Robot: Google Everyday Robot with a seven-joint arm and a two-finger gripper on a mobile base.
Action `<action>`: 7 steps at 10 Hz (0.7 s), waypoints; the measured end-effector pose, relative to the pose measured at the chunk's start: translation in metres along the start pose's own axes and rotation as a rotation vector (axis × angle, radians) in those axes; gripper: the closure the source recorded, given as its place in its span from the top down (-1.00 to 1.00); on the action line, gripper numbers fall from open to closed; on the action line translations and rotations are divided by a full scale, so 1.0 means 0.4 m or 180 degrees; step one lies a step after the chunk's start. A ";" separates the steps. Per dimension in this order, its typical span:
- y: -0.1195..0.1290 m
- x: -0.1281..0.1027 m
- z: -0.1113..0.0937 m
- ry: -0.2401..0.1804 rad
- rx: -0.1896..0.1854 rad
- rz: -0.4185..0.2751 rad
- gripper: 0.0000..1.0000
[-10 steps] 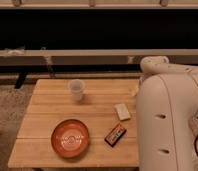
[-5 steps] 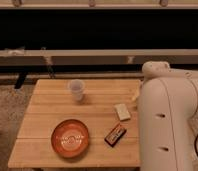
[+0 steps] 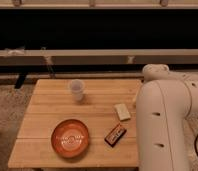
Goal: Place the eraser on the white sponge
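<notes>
The robot's hand is out of view behind its bulky white arm (image 3: pixel 164 125) at the desk's (image 3: pixel 47 112) right edge — jaws apparently spread wide. The white sponge (image 3: pixel 122 111) lies near that edge; no eraser can be made out. Translucent cup (image 3: pixel 76 90), orange plate (image 3: pixel 70 138) and black packet (image 3: pixel 115 135) share the desk.

black packet (image 3: pixel 115 134): orange-red marks, no words to read (too blurry)
orange plate (image 3: pixel 70 138): no words
gripper: out of sight
</notes>
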 end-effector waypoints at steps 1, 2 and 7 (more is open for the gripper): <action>-0.008 -0.004 0.005 0.0004 0.0009 0.0012 0.60; -0.011 -0.008 0.008 0.0004 0.0013 0.0012 0.56; 0.002 0.012 0.031 0.0066 -0.0015 -0.0034 -0.43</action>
